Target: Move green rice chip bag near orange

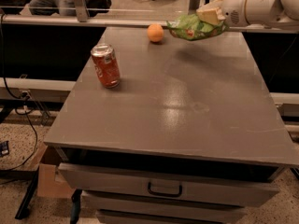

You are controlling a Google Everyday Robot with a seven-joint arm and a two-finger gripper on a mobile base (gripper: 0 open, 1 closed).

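Note:
The green rice chip bag (194, 28) hangs in the air above the far right part of the grey table (177, 111), held flat and a little tilted. My gripper (209, 16) comes in from the upper right on a white arm and is shut on the bag's right end. The orange (155, 32) rests on the table at the far edge, just left of the bag and a little lower, with a small gap between them. The bag's shadow falls on the table right of the orange.
A red-orange soda can (105, 65) with a silver top stands upright at the table's left side. A drawer with a black handle (164, 189) is below the front edge. Chairs and a seated person are behind the far rail.

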